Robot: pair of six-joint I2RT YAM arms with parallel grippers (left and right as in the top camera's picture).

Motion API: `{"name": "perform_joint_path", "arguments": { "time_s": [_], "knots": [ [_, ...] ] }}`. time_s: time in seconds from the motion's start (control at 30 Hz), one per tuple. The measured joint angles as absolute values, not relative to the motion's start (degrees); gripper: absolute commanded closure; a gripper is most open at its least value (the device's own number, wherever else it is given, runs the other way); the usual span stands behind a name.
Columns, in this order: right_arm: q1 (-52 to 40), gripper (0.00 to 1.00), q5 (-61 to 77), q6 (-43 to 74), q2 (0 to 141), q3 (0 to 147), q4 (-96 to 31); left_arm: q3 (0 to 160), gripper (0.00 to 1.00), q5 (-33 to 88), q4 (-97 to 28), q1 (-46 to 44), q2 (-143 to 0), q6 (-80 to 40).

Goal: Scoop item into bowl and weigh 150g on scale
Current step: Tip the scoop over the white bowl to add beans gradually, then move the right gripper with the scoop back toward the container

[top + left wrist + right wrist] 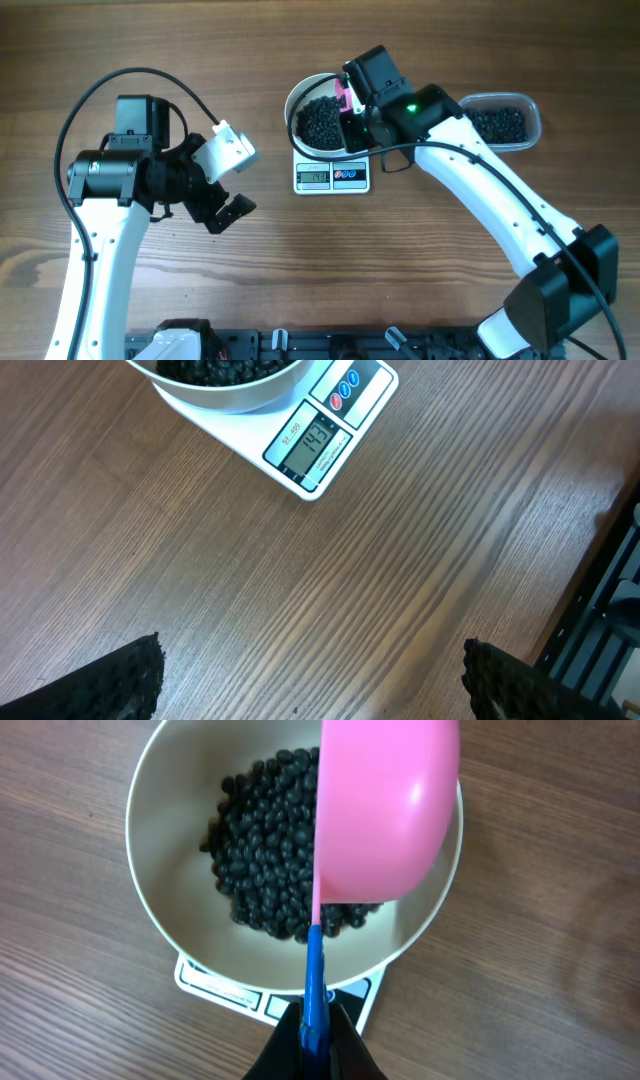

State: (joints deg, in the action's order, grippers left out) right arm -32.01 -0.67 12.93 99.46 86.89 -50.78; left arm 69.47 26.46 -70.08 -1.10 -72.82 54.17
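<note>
beans (265,850) in bowl (150,910), more in tub (536,125)

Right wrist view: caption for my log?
Right gripper holds a blue-handled pink plastic scoop, tipped, over tiny black beans in a round white bowl on a white scale.

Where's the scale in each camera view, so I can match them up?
Overhead: scale just above centre.
Left wrist: scale at top centre, display showing.
Right wrist: scale low, mostly hidden under the bowl.
Shared landmark: the white bowl of black beans on it.
</note>
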Motion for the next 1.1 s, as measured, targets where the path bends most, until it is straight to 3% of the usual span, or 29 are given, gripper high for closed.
{"name": "perform_joint_path", "arguments": {
  "time_s": [0.73, 0.93, 1.1],
  "knots": [
    [-32.71, 0.95, -1.91, 10.85, 100.64, 88.58, -52.21, 69.47, 0.0, 26.46, -70.08, -1.1, -72.82, 54.17],
    [-35.73, 0.96, -14.44, 5.26, 100.66, 88.66, -54.19, 69.47, 0.0, 26.46, -70.08, -1.1, -72.82, 54.17],
    [-30.92, 0.96, -5.39, 5.91, 100.66, 88.77, -53.91, 69.47, 0.0, 26.46, -70.06, -1.1, -72.82, 54.17]
  ]
}}
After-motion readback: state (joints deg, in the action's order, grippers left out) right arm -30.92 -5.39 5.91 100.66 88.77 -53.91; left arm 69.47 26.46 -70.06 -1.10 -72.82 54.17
